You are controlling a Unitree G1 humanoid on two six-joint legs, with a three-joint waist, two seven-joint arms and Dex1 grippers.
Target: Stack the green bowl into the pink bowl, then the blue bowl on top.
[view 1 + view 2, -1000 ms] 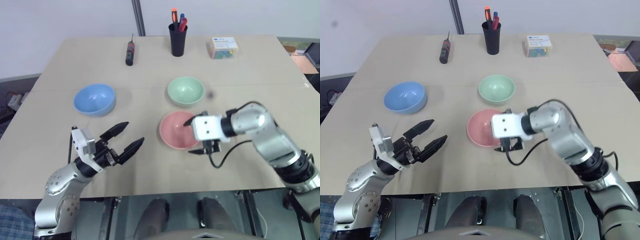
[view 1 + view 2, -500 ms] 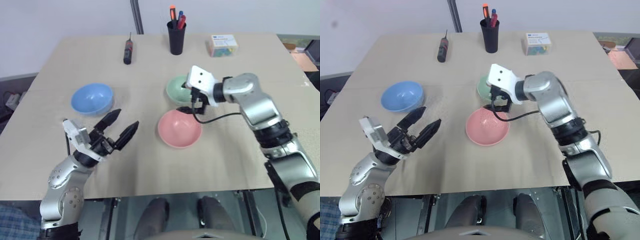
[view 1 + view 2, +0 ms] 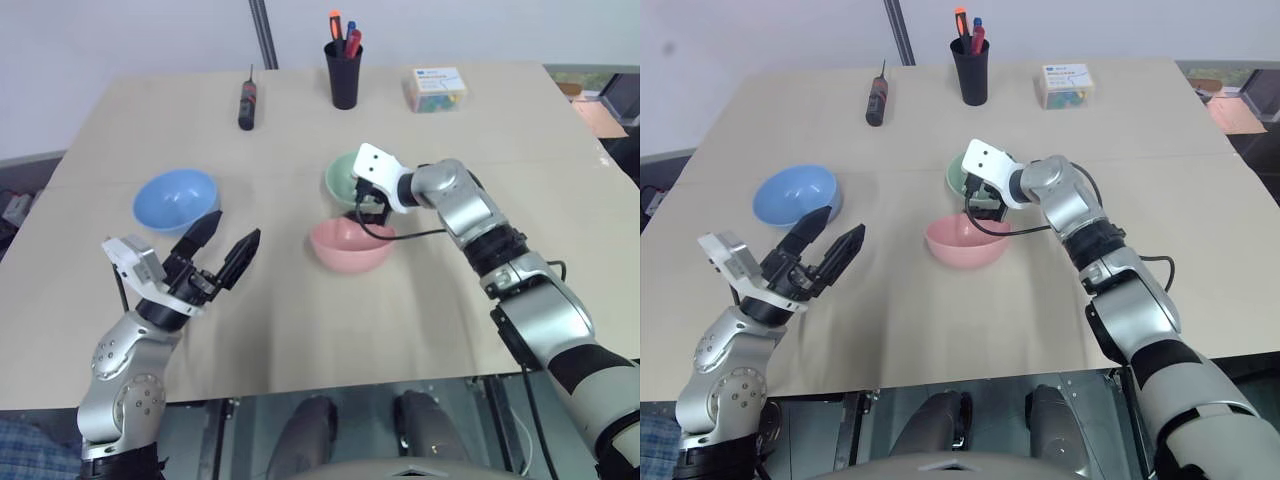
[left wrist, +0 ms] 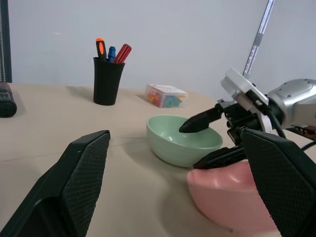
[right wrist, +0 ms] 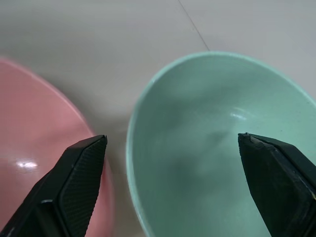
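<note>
- The green bowl (image 3: 348,178) sits upright on the worktop (image 3: 480,130), mid-scene, just far of the pink bowl (image 3: 349,245); a narrow strip of worktop shows between their rims in the right wrist view.
- The right tool (image 4: 206,138) hangs at the green bowl's near rim, fingers spread wide: one finger over the bowl's hollow, the other outside the rim above the gap toward the pink bowl. It holds nothing.
- The pink bowl lies right beside that tool's lower finger, so it crowds the near side of the green bowl.
- The blue bowl (image 3: 176,199) stands alone to the left, well apart from the other two.
- The left tool (image 3: 229,244) hovers above the near-left worktop, fingers wide and empty, near the blue bowl's near side.
- Along the far edge: a screwdriver (image 3: 244,103) on the left, a black cup (image 3: 343,82) holding pens in the middle, and a small box (image 3: 435,88) of coloured bits on the right, all well clear of the bowls.
- A black cable (image 3: 400,235) loops from the right wrist over the pink bowl's right side.
</note>
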